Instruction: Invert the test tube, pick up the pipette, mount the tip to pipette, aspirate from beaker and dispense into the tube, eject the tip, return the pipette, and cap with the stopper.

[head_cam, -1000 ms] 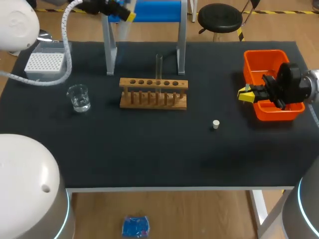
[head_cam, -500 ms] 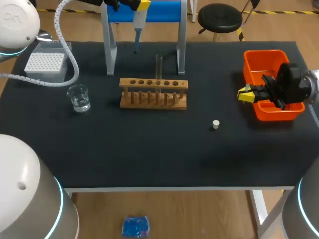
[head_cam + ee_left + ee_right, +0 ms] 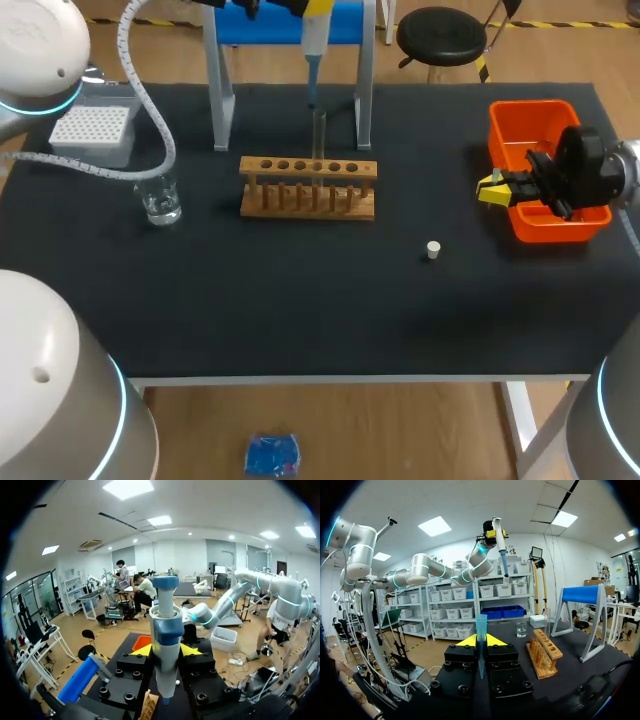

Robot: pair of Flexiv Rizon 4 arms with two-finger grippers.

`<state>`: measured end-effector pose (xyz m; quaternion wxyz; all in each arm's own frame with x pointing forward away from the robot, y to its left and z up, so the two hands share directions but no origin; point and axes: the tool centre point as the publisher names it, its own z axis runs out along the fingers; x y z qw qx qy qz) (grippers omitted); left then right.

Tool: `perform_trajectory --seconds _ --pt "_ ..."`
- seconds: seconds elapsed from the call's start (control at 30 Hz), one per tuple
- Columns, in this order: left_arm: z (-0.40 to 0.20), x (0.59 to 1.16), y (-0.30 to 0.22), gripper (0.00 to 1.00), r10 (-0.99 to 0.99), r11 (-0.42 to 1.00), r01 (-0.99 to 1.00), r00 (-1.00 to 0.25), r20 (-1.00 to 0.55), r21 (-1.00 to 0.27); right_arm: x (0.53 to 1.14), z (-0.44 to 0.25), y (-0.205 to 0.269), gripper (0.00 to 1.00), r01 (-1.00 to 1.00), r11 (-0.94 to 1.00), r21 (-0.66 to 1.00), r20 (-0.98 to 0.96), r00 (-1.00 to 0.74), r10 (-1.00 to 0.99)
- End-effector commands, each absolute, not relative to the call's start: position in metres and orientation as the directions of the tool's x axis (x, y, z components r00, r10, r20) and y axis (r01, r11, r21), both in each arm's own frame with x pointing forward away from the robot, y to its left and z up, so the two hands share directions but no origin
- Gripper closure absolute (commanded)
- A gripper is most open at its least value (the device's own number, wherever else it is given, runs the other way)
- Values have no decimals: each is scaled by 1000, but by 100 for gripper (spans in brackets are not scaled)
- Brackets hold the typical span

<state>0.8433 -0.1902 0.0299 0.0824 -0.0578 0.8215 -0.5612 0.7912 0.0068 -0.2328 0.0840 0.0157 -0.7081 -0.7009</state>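
Note:
My left gripper (image 3: 165, 649) is shut on the white and blue pipette (image 3: 165, 640), held upright high over the table. The pipette (image 3: 313, 45) hangs with its blue tip well above and to the near side of the clear test tube (image 3: 319, 133), which stands in the wooden rack (image 3: 308, 188). The beaker (image 3: 158, 196) with a little water stands left of the rack. The white stopper (image 3: 433, 250) lies on the mat to the rack's right. My right gripper (image 3: 481, 641) is shut on a blue pipette tip (image 3: 481, 626); it hovers at the orange bin (image 3: 546, 225).
A white tip box (image 3: 92, 131) sits at the far left corner. The pipette stand, with a blue bar (image 3: 345, 22) and grey legs (image 3: 220, 100), stands behind the rack. My left arm's cable (image 3: 150, 120) loops over the mat near the beaker.
My left arm has carried the pipette up and to the right. The right arm has stayed still.

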Motion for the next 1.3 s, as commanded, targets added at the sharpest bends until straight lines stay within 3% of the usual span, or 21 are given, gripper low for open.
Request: perform_trajectory --seconds 0.03,0.3,1.3 --pt "22 838 -198 100 -204 317 -2 -977 -66 -949 791 -232 6 100 96 19 995 98 -985 -141" --pt "14 832 -210 100 -242 243 -17 -969 -43 -970 791 -232 6 100 96 19 995 98 -985 -141" --pt "-9 828 -210 100 -255 261 -45 -967 -24 -964 791 -232 6 100 96 19 995 98 -985 -141"
